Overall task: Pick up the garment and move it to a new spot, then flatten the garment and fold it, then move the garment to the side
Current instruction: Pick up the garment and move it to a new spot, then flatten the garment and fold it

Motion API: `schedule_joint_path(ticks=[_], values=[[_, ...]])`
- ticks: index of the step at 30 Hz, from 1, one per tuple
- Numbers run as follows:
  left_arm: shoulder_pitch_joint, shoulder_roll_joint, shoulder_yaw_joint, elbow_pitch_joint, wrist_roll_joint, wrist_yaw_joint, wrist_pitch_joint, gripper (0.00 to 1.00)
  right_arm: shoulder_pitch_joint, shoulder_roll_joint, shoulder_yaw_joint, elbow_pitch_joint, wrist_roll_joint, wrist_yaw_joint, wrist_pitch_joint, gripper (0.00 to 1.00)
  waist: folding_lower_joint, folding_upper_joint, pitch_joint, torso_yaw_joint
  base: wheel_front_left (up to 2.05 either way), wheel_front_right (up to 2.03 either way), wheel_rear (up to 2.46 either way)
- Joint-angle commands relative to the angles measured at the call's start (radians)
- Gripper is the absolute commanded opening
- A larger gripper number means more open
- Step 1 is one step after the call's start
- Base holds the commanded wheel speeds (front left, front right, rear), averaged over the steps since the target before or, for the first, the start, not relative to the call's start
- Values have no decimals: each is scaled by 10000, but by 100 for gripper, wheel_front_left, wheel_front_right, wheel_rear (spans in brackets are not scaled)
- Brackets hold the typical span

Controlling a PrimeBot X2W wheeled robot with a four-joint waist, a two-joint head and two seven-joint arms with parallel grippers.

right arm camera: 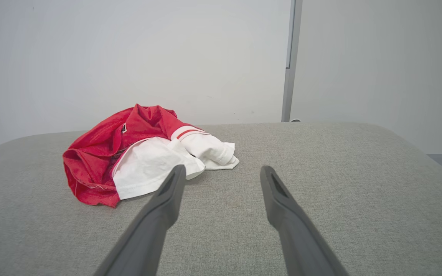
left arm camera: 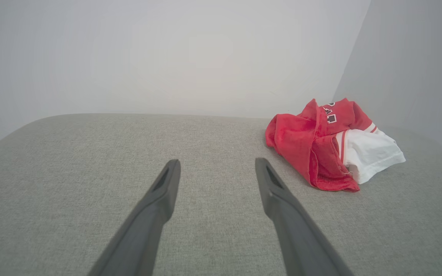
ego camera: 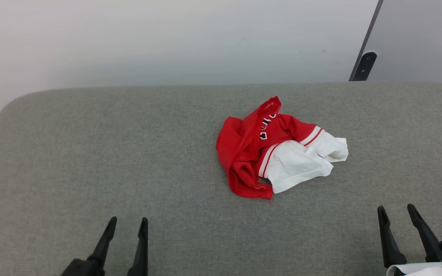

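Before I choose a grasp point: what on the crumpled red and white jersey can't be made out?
- Black, white-outlined lettering: head and left wrist views, mostly hidden by folds of the red and white jersey shirt.
- Which edge is collar or hem: every view, lost in the crumple.
- White object by the right gripper: head view, cut by bottom edge.

The right hand [right arm camera: 222,170], fingers spread, points just right of the crumpled garment [right arm camera: 102,161] on grey upholstery [right arm camera: 340,184].

Grey fabric-covered counter [ego camera: 90,153], rounded at far corners. Lying directly on it, right of centre: crumpled garment [ego camera: 251,149], red with white sleeves, lettering partly hidden.
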Motion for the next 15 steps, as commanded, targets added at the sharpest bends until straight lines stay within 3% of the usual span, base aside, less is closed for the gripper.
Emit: schedule_joint_path(ticks=[1,15], values=[[56,-53,75,16,133,-78,-3,100,58,-19,11,5,16,-10,-47,100,0,-1,14,5,0,0,0],[-196,-553,246,164,444,-429,-4,100,-764,-276,442,361,-12,-10,539,100,0,-1,415,51,0,0,0]])
